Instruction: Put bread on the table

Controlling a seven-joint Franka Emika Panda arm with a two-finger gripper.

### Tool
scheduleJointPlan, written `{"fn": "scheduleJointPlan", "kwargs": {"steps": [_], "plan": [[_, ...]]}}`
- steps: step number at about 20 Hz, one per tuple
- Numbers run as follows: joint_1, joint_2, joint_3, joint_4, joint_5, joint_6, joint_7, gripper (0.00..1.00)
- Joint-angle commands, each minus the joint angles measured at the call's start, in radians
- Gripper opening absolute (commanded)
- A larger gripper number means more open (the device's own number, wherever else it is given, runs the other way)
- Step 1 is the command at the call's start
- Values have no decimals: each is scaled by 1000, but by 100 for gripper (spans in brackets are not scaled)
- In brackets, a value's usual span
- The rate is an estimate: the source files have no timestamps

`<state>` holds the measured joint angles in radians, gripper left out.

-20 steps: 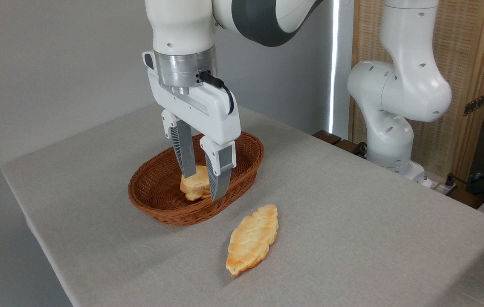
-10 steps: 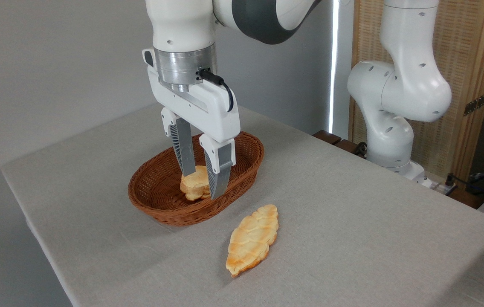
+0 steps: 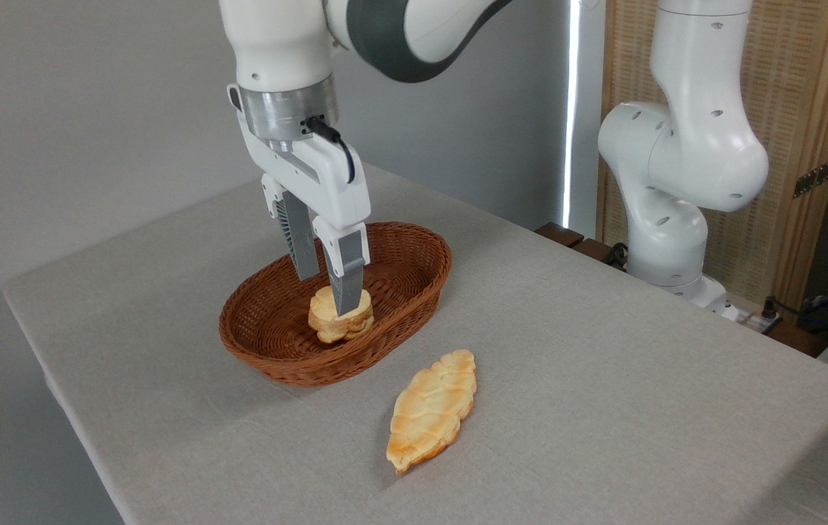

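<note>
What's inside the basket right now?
One small round bun sits in the basket. The gripper covers part of its top; the jaws are wide open above it, not gripping it.

The table (image 3: pixel 603 408) is big and has a plain light grey cloth over it. A brown oval wicker basket (image 3: pixel 414 288) sits on the cloth, toward the left and back part. A long, flat, leaf-shaped bread (image 3: pixel 432 410) lies right on the cloth, near the basket, on its front right side. The two do not touch.
</note>
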<state>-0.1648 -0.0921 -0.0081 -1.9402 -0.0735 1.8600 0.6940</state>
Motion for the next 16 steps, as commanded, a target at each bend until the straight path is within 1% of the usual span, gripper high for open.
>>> {"fn": "scheduleJointPlan", "kwargs": {"steps": [1,6,10,12,16], "plan": [[-61,-8,10,-42,-11,11,-22,100],[-122,0,10,-123,-11,134,-30,100],[-159,17,10,-149,-11,172,-30,100],[-167,20,10,-158,-11,177,-28,100],[-167,22,10,-177,-5,177,-19,100]]}}
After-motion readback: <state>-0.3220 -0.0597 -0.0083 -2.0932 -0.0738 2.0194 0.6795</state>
